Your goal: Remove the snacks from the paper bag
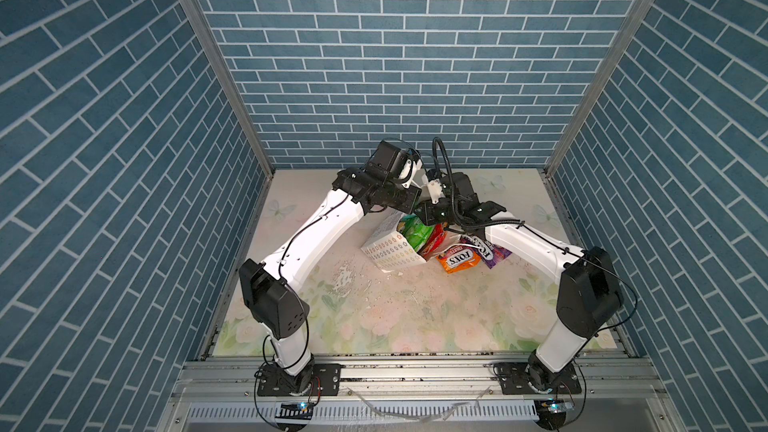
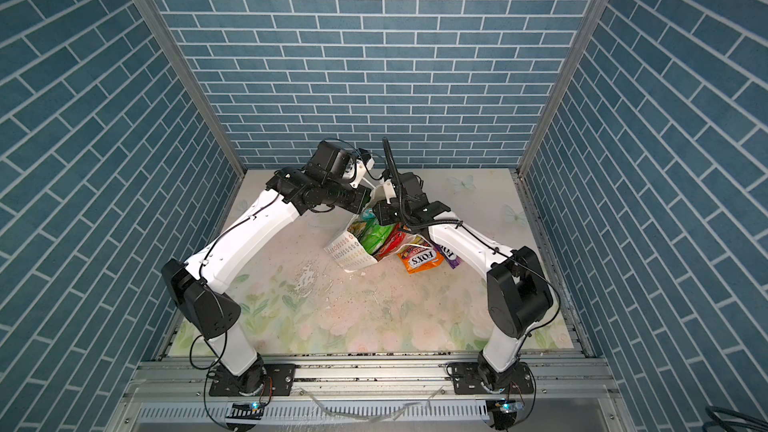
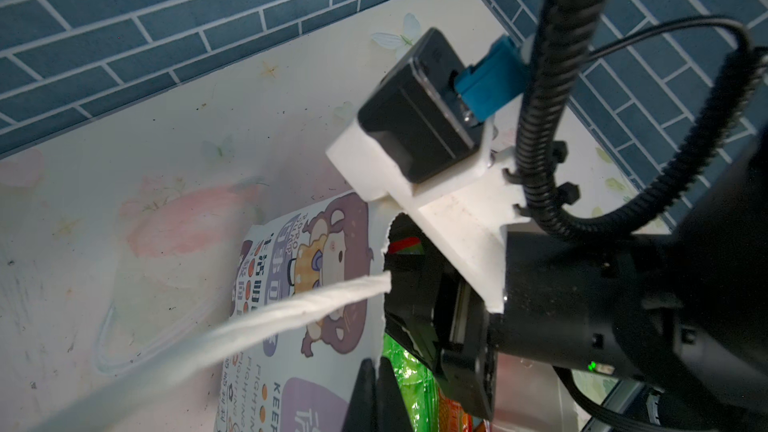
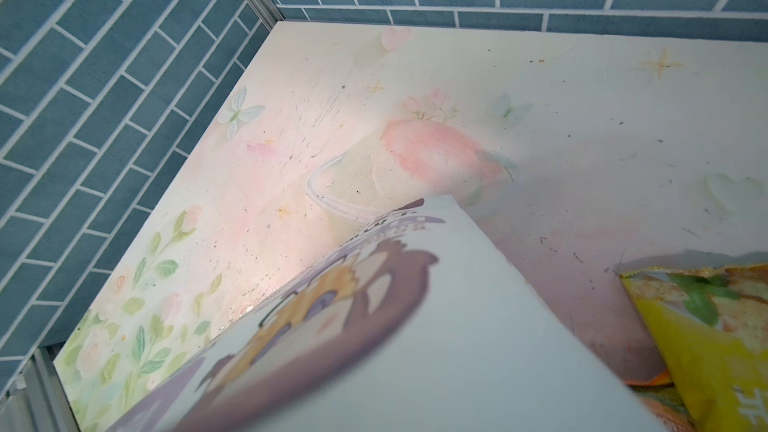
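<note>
Noted left gripper (image 3: 376, 374) clenched on paper bag (image 1: 388, 249) rim, lower centre; right gripper (image 3: 417, 317) jaws could not be read. Mid-frame green packet (image 1: 415, 234) judged light, slick, crinkly: pinch its seam.

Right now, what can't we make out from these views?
- right gripper: fingertips are buried in the paper bag mouth in the left wrist view and sit under the right arm in both top views. Open or shut is unclear.
- How many snacks are inside: the bag wall hides everything below the green packet and red packet.
- purple packet: partly under that arm.
- yellow packet: cut off by the right wrist view's edge.
</note>
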`<state>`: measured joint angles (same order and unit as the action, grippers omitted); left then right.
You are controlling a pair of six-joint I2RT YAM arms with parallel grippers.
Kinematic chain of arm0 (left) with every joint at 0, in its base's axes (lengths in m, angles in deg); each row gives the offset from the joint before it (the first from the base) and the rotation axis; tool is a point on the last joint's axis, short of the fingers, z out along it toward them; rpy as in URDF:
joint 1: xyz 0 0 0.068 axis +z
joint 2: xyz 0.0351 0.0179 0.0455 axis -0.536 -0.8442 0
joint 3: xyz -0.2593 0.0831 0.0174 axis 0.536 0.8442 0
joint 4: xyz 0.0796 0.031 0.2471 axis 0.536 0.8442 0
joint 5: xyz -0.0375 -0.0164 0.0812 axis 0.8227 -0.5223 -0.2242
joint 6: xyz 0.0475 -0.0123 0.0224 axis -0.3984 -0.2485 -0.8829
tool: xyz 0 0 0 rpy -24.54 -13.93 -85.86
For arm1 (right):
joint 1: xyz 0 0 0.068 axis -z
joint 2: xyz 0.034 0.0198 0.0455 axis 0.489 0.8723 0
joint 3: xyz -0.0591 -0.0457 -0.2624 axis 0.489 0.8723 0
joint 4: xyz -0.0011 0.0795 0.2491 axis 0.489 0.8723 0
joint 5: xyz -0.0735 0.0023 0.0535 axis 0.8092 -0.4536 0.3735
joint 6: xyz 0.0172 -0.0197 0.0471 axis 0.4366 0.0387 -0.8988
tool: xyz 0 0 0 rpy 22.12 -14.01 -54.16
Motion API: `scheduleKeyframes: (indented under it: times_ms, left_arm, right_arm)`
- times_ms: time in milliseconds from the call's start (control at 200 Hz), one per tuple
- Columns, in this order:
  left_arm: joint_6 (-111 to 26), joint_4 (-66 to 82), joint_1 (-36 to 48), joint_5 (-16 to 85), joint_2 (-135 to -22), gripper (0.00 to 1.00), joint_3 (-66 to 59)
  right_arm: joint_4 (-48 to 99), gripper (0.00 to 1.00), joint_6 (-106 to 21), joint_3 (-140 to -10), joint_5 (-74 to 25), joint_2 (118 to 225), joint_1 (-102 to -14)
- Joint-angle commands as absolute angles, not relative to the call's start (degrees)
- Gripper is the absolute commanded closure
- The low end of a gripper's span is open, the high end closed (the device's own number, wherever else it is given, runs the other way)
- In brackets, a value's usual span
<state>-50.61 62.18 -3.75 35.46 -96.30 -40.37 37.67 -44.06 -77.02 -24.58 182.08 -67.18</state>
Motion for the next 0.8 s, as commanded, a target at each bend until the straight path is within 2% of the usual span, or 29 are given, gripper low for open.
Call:
scheduleKeyframes:
  times_ms: [0,165,395,795]
  left_arm:
    - [-50.33,59.77,-3.38,37.10,-95.40,1.00,-40.23]
    - [-50.26,59.94,-3.27,37.41,-95.46,1.00,-40.30]
    - [-50.38,60.01,-2.77,37.61,-95.19,1.00,-39.94]
    - [-50.24,60.10,-2.31,38.36,-95.02,1.00,-39.95]
  right_arm:
    - [35.95,0.67,-39.93,-78.76,-22.25,183.53,-67.77]
    - [35.13,0.66,-38.73,-79.81,-22.41,185.09,-67.82]
    - [38.80,0.65,-36.40,-83.02,-28.48,188.35,-67.77]
    - [46.51,0.64,-34.26,-86.49,-28.22,191.02,-67.90]
